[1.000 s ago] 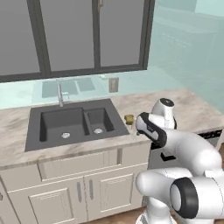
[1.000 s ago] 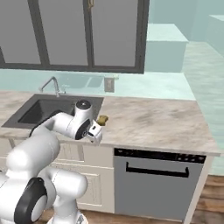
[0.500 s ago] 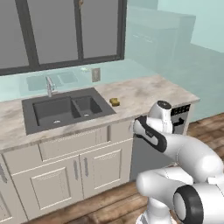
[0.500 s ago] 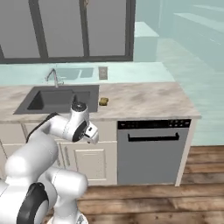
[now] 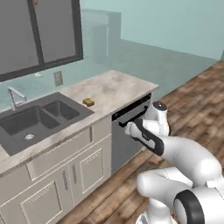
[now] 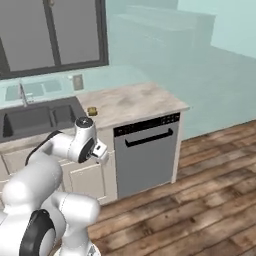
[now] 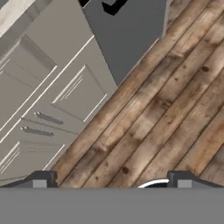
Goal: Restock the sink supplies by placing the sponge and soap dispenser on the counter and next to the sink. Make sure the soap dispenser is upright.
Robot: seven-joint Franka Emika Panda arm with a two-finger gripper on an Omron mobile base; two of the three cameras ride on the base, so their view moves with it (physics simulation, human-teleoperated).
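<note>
The pincer (image 7: 111,181) stands spread wide and carries nothing; its two dark tips (image 7: 41,180) sit far apart at the bottom of the hand view, which looks down on the wooden floor (image 7: 175,109), the cream cabinet doors (image 7: 52,100) and the dark dishwasher front (image 7: 127,35); in the base views it hangs low in front of the cabinets, below the edge of the bench (image 5: 113,89). The sponge (image 5: 89,102) lies flat on the bench just beside the right edge of the sink (image 5: 39,118), near its smaller bowl, so that half of the job looks settled; it can be left where it is. The soap dispenser cannot be made out, so the step in hand is most likely to go and find it; doing that well means keeping the arm tucked and the pincer clear of the dishwasher (image 6: 145,155) and cabinet fronts while the base drives. When the dispenser is reached, a grip round its body from the side would suit best, since it must end upright; the free stretch of bench beside the sponge looks a fair place to stand it.
</note>
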